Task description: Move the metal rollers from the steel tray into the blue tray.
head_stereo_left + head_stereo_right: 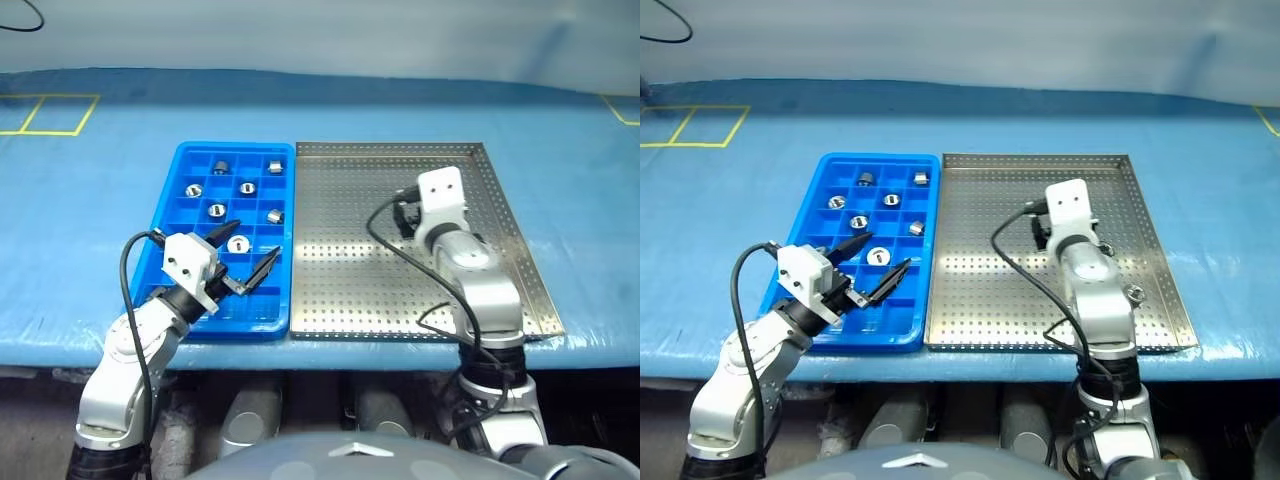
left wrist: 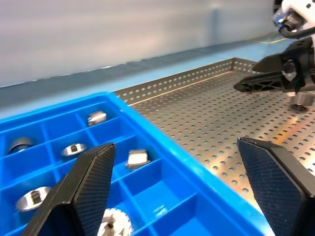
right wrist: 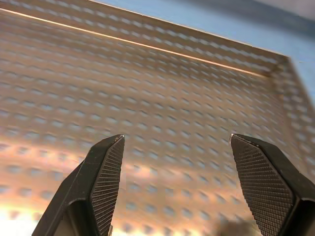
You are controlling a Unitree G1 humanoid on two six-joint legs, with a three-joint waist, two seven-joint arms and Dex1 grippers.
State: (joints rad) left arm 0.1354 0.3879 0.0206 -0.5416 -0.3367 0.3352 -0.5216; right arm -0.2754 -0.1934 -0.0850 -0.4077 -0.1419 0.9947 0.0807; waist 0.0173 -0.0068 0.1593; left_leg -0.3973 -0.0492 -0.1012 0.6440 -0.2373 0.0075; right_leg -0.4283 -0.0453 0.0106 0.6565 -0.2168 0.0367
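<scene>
Rollers (image 1: 239, 243) in blue tray (image 1: 190, 155), 1 part-hidden by left hand (image 1: 249, 257)

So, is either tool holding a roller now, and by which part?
No. The left tool and right tool are both open, with nothing between the fingers.

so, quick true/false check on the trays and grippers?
1. The blue tray sits left of the steel tray, side by side. True.
2. The left gripper is shut on a roller. False: it is open and holds nothing, over the blue tray's near end.
3. The right gripper is open over the steel tray. True.
4. The metal rollers in the blue tray are piled in one compartment. False: each lies in its own compartment.
</scene>
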